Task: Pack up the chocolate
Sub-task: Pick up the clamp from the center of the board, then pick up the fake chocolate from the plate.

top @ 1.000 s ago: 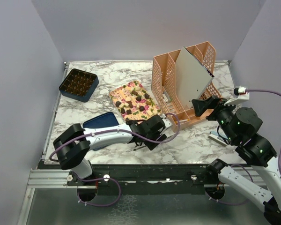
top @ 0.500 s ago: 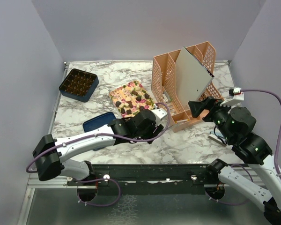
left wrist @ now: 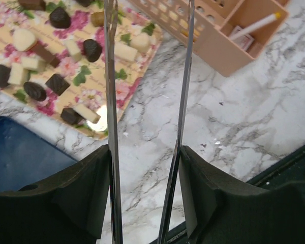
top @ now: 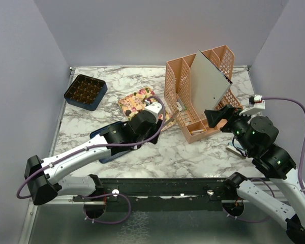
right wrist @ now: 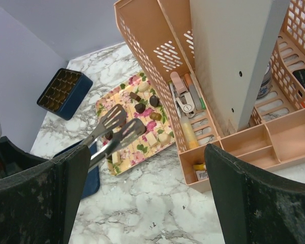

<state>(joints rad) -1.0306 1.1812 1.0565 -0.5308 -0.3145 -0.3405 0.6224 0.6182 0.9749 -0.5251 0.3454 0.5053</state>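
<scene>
Chocolate (left wrist: 57,84) loose on floral board (left wrist: 71,66), dark and cream pieces mixed, none in box. Left gripper (left wrist: 145,152) clamped on tongs (left wrist: 111,101), both steel arms pressed between its pads, slotted tips poised above the board's near pieces. Right gripper (right wrist: 147,152) spread wide, grasping nothing, raised in front of peach organizer (top: 178,86). Blue gridded box (top: 85,91) at far left, well apart from board. Blue lid (left wrist: 25,152) flat on marble table (top: 193,152), just beside board.
</scene>
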